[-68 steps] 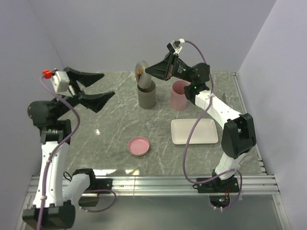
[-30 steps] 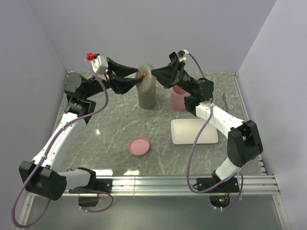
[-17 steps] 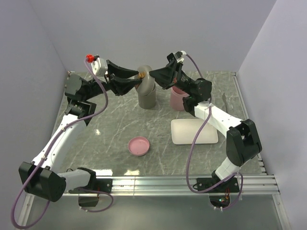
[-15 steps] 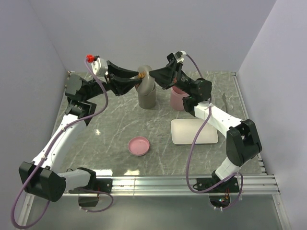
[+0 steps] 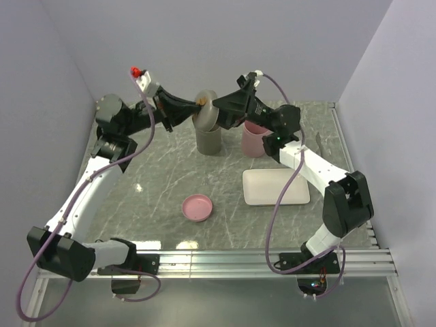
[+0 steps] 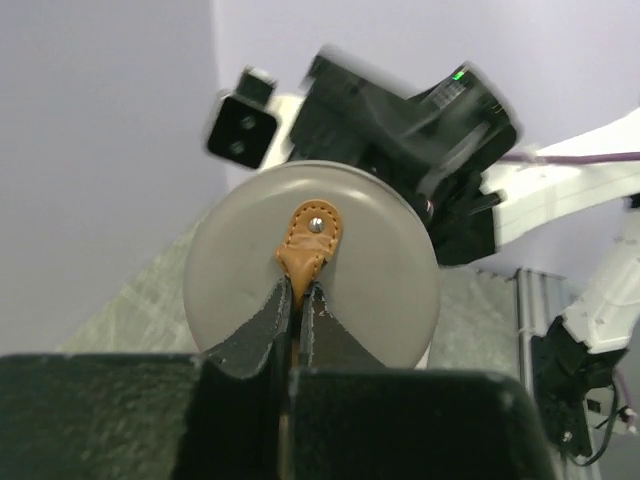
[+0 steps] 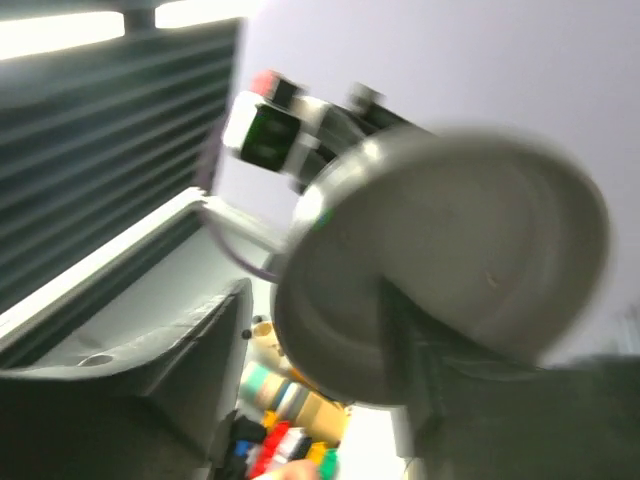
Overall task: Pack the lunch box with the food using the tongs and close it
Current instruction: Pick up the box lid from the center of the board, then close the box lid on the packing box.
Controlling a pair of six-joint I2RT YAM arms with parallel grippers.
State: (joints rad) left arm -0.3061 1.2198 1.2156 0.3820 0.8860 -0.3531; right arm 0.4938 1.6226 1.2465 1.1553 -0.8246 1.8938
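Left gripper (image 6: 297, 295): closed tight on the brown leather tab (image 6: 308, 238) at the centre of the grey round lid (image 6: 380, 290), which it holds tilted on edge in the air.
Left arm: raised from the near-left base, elbow bent, forearm stretched rightward to the back middle of the bench (image 5: 157, 187).
Right gripper (image 5: 219, 114): fingers spread wide on either side of the lid, seen blurred from its wrist; contact cannot be told.
Right arm: up from the near-right base, reaching back and left above the pink cup (image 5: 255, 139).
Grey cylindrical box (image 5: 208, 142): upright just below the lid.
Tongs (image 5: 318, 144): flat near the bench's right edge, well apart from both grippers.
White tray (image 5: 276, 186), pink bowl (image 5: 197, 206): nearer the bases.
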